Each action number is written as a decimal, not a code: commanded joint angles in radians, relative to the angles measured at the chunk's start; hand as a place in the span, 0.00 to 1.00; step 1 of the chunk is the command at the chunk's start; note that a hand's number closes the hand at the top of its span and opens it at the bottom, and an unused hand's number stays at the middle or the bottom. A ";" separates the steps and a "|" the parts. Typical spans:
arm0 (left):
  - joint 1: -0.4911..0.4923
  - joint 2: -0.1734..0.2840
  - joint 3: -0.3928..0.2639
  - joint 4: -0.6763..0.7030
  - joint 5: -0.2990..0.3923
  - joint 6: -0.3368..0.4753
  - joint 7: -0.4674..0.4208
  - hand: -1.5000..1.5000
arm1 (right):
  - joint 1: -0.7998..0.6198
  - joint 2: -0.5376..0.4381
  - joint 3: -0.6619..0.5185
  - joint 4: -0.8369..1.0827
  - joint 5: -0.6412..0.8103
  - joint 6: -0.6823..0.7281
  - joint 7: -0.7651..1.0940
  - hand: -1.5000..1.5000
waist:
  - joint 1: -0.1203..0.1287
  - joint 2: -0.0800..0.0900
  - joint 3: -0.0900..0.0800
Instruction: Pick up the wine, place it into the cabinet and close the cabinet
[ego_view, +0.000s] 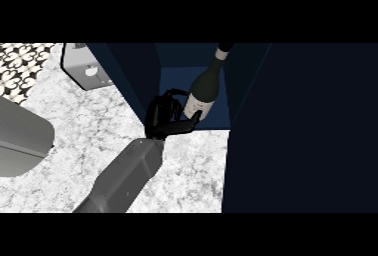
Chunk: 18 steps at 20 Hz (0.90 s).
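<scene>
Wine (205, 85) is held, slightly tilted, inside the open cabinet (310, 125). One hand (164, 119), which side being unclear, is reaching in at the cabinet's mouth, its thumb touching the bottle's base while its curled fingers are lying just left of the label.

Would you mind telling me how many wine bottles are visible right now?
1. The wine bottle is held tilted inside the open cabinet, with the hand at its base. Others may be hidden behind the dark cabinet door.
</scene>
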<state>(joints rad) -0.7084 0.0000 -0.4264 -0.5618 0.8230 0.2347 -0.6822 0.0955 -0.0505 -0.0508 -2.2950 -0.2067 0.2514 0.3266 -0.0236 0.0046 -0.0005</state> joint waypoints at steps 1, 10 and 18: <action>-0.113 0.000 0.016 0.105 0.061 -0.028 0.020 1.00 | -0.027 0.017 0.037 0.004 0.039 -0.017 0.005 0.00 | -0.007 0.002 0.000; -0.158 0.000 -0.054 0.126 0.166 -0.003 -0.007 1.00 | -0.023 0.013 0.019 0.025 -0.007 -0.004 0.003 0.00 | -0.016 0.004 0.000; -0.257 0.000 0.009 0.302 0.161 -0.051 -0.018 1.00 | -0.028 -0.003 0.013 0.019 -0.016 0.013 -0.004 0.00 | -0.032 0.011 0.000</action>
<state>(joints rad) -0.9241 0.0010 -0.4239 -0.3288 0.9716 0.1812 -0.6834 0.0790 -0.0433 -0.0290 -2.2826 -0.2007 0.2519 0.3220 -0.0433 0.0112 -0.0007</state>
